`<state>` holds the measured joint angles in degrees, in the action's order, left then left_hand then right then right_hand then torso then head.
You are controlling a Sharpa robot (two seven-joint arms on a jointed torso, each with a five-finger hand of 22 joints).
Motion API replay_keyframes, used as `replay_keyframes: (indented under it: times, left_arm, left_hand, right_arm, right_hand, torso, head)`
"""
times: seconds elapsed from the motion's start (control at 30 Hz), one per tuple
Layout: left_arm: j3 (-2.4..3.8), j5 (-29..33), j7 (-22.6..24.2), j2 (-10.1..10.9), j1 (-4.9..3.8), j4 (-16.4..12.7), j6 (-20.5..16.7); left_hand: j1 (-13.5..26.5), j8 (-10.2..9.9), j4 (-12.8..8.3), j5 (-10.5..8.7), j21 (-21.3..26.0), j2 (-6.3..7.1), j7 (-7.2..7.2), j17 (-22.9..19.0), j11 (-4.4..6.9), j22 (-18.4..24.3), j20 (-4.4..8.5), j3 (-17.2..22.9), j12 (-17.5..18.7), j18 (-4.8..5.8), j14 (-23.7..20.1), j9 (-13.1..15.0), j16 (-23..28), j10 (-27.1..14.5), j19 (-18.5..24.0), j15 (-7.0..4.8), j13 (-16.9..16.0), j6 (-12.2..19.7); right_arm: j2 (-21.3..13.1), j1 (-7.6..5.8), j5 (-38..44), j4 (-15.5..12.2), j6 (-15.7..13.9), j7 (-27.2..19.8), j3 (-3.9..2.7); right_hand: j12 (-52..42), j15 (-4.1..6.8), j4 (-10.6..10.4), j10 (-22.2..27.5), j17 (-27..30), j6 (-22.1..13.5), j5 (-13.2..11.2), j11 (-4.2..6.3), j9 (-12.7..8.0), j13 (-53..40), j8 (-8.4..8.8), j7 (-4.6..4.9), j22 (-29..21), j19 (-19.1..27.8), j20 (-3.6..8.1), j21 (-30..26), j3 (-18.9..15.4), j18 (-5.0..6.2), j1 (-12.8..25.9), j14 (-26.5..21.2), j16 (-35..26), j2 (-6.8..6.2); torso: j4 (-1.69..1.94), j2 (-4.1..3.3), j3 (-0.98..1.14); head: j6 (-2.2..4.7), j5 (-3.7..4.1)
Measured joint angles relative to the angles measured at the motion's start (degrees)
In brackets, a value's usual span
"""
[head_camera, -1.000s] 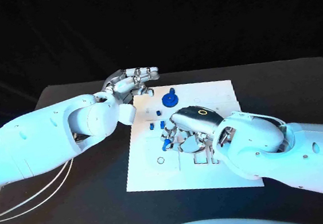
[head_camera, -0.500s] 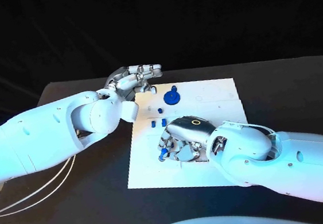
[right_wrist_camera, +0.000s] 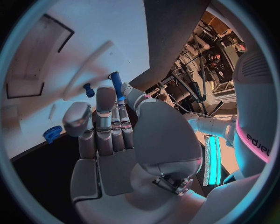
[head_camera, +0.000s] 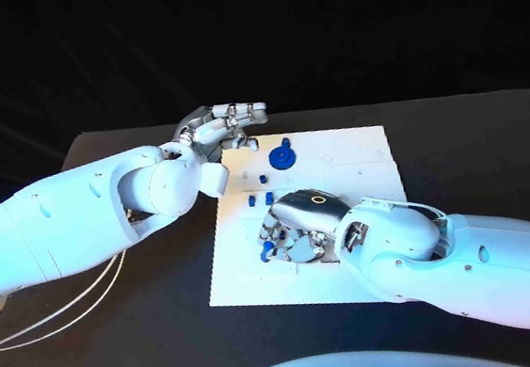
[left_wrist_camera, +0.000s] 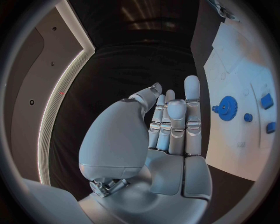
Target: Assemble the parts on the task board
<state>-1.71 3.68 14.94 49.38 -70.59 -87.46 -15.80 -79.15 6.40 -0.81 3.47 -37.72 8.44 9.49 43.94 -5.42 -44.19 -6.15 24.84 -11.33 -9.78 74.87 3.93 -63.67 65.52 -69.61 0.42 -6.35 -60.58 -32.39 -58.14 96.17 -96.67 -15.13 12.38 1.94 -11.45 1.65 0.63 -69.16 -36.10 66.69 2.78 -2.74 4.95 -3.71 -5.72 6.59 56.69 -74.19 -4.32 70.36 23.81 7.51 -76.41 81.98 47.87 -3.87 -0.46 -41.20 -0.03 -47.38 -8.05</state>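
The black table (head_camera: 126, 340) spreads out below me, and the white task board (head_camera: 356, 154) lies in its middle. My right arm (head_camera: 500, 268) reaches in across the board's near half, and my left arm (head_camera: 66, 226) lies along the board's left side, off the plate. My right hand (head_camera: 303, 225) is held palm-down above the near left part of the board; its fingers lie close together, and between thumb and finger I pinch a slim blue peg (right_wrist_camera: 116, 83), whose tip stands out past the fingertips. My left hand (head_camera: 218, 129) hangs above the table just beyond the board's far left corner, fingers partly bent with the thumb opposite them across a small gap, holding nothing that I can see. On the far part of the board, apart from both hands, lies a blue gear (head_camera: 282, 158). Nearer to me, between the gear and my right hand, sit several small blue pieces (head_camera: 260, 200). Another small blue peg (right_wrist_camera: 88, 89) stands in the board just beside my right fingers.
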Motion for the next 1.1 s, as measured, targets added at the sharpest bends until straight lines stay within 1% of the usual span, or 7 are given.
replay_keyframes:
  times: [0.6, 0.7, 0.83, 0.93, 0.97, 1.03, 1.1]
  left_arm:
    - [0.0, 0.0, -0.1, 0.0, 0.0, 0.0, 0.1]
    - [0.0, 0.0, -0.1, 0.0, 0.0, 0.0, 0.1]
    - [0.0, 0.0, -0.1, 0.0, 0.0, 0.0, 0.1]
    - [0.0, 0.0, -0.1, 0.0, 0.0, 0.0, 0.1]
    - [0.0, 0.0, -0.1, 0.0, 0.0, 0.0, 0.1]
    - [0.0, 0.0, -0.2, 0.1, 0.0, 0.0, 0.1]
    - [0.0, 0.0, -0.2, 0.1, 0.0, 0.0, 0.1]
  left_hand:
    - [-0.3, 0.0, 0.0, 0.0, 0.0, -0.3, 0.0, -0.1, 0.0, 0.0, 0.0, 0.0, 0.0, 0.0, 0.0, 0.0, 0.0, -0.4, 0.0, 0.0, 0.0, 0.0]
    - [-0.3, 0.0, 0.0, 0.0, 0.0, -0.3, 0.0, -0.1, 0.0, 0.0, 0.0, 0.0, 0.0, 0.0, 0.0, 0.0, 0.0, -0.4, 0.0, 0.0, 0.0, 0.0]
    - [-0.3, 0.0, 0.0, 0.0, 0.0, -0.3, 0.0, -0.1, 0.0, 0.0, 0.0, 0.0, 0.0, 0.0, 0.0, 0.0, 0.0, -0.4, 0.0, 0.0, 0.0, 0.0]
    - [-0.3, 0.0, 0.0, 0.0, 0.0, -0.3, 0.0, -0.1, 0.0, 0.0, 0.0, 0.0, 0.0, 0.0, 0.0, 0.0, 0.0, -0.4, 0.0, 0.0, 0.0, 0.0]
    - [-0.3, 0.0, 0.0, 0.0, 0.0, -0.3, 0.0, -0.1, 0.0, 0.0, 0.0, 0.0, 0.0, 0.0, 0.0, 0.0, 0.0, -0.4, 0.0, 0.0, 0.0, 0.0]
    - [-0.3, 0.0, 0.0, 0.0, 0.0, -0.3, 0.0, -0.1, 0.0, 0.0, 0.0, 0.0, 0.0, 0.0, 0.0, 0.0, 0.0, -0.4, 0.0, 0.0, 0.0, 0.0]
    - [-0.3, 0.0, 0.0, 0.0, 0.0, -0.3, 0.0, -0.1, 0.0, 0.0, 0.0, 0.0, 0.0, 0.0, 0.0, 0.0, 0.0, -0.4, 0.0, 0.0, 0.0, 0.0]
  right_arm:
    - [0.8, 0.01, 1.9, 0.2, 1.9, 1.7, -0.03]
    - [1.2, -0.03, 2.1, 0.3, 2.5, 1.8, 0.02]
    - [1.7, 0.14, 2.3, 0.8, 3.3, 2.2, 0.4]
    - [1.7, 0.31, 2.4, 0.9, 3.4, 2.5, 0.47]
    - [1.7, 0.33, 2.5, 0.9, 3.3, 2.6, 0.48]
    - [1.6, 0.35, 2.5, 0.9, 2.9, 2.8, 0.48]
    - [1.3, 0.41, 2.5, 0.8, 2.2, 2.9, 0.48]
  right_hand:
    - [0.3, 0.0, 0.0, 0.2, 0.5, -0.1, 0.0, -0.23, 0.1, 0.0, 0.23, 0.11, -0.7, 0.0, 0.0, 0.0, 0.0, 0.0, 0.0, 0.0, -0.5, -0.01]
    - [1.4, -0.45, 0.0, 1.3, 1.6, -1.0, 0.0, -1.23, 0.0, 0.1, 0.46, 0.92, -1.9, 0.9, -0.41, -0.9, 0.0, 0.0, 0.4, -0.5, -1.6, -0.35]
    - [3.4, -1.98, -0.8, 5.4, 4.1, -4.7, 0.0, -2.5, -1.0, 0.2, 2.03, 2.47, -5.8, 3.4, -1.31, -3.4, -1.3, 0.01, 1.7, -2.0, -3.6, -2.47]
    - [4.0, -2.67, -1.1, 8.7, 4.6, -7.4, 0.3, -3.44, -1.2, 0.1, 2.04, 3.28, -9.5, 5.7, -2.19, -6.1, -3.7, 0.01, 2.7, -3.5, -3.8, -3.96]
    - [4.0, -2.89, -1.3, 9.6, 4.7, -8.2, 0.3, -3.62, -1.2, 0.0, 2.04, 3.44, -10.5, 6.4, -2.42, -6.8, -4.7, 0.02, 3.0, -3.9, -3.8, -4.2]
    - [4.0, -3.3, -1.6, 10.9, 4.9, -9.1, 0.3, -3.98, -1.2, -0.1, 2.04, 3.9, -12.0, 7.2, -2.84, -7.9, -6.6, 0.92, 3.1, -4.4, -3.8, -4.29]
    - [3.2, -3.3, -1.9, 12.2, 5.1, -10.2, 0.3, -4.25, -1.2, -0.2, 2.04, 4.02, -13.3, 8.0, -3.09, -8.9, -8.6, 0.91, 2.9, -5.0, -3.8, -4.54]
  torso:
    - [0.01, 0.03, -0.01]
    - [0.01, 0.03, -0.02]
    - [0.02, 0.03, -0.02]
    - [0.03, 0.03, -0.02]
    - [0.03, 0.03, -0.02]
    - [0.02, 0.03, -0.02]
    - [0.02, 0.03, -0.02]
  head:
    - [-0.29, 0.05]
    - [-0.32, 0.01]
    - [-0.38, -0.02]
    - [-0.41, -0.04]
    - [-0.43, -0.05]
    - [-0.46, -0.05]
    - [-0.47, -0.07]
